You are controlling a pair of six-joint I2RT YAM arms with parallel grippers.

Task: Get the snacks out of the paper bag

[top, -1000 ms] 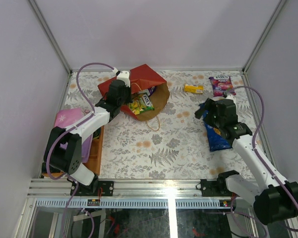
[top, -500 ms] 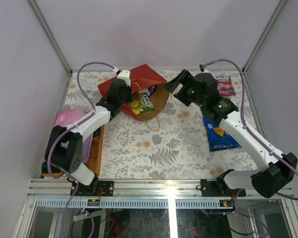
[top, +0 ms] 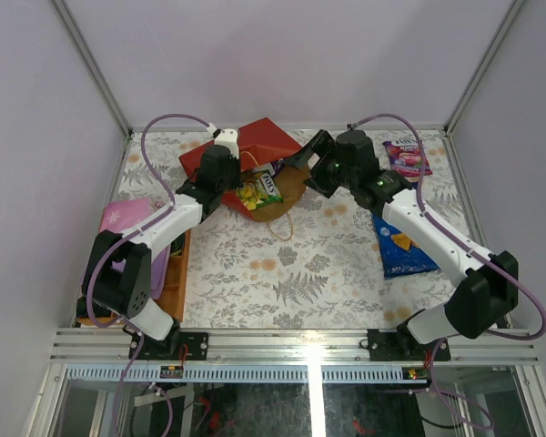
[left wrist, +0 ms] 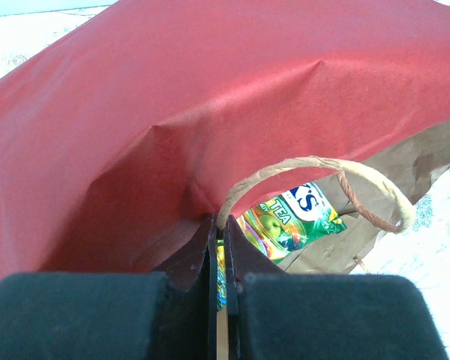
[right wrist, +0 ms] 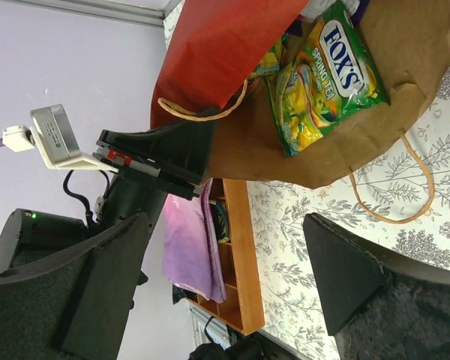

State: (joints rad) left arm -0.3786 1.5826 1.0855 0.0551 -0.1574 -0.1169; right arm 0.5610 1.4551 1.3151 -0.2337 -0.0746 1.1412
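Note:
The paper bag [top: 255, 146] lies on its side at the back, red outside, brown inside, with its mouth toward the right. My left gripper [top: 239, 176] is shut on the bag's upper rim [left wrist: 210, 112] by the cord handle [left wrist: 315, 166] and holds the mouth up. A green-yellow Fox's packet [top: 259, 190] lies in the opening [right wrist: 322, 75], with more packets half hidden behind it. Just right of the mouth my right gripper [top: 302, 164] hovers open and empty, facing the bag [right wrist: 225, 45]. On the table lie a blue Doritos bag [top: 399, 246] and a purple packet [top: 406, 157].
A wooden compartment tray [top: 175, 273] stands at the left edge with a flat pink-purple item [top: 126, 217] on it; both show in the right wrist view, tray [right wrist: 244, 255] and pink item [right wrist: 187, 247]. The bag's loose lower handle [top: 280, 226] rests on the patterned cloth.
My right arm has swung from the Doritos bag at the right across to the paper bag's mouth, its jaws spreading wider. The left arm and the bag have stayed put.

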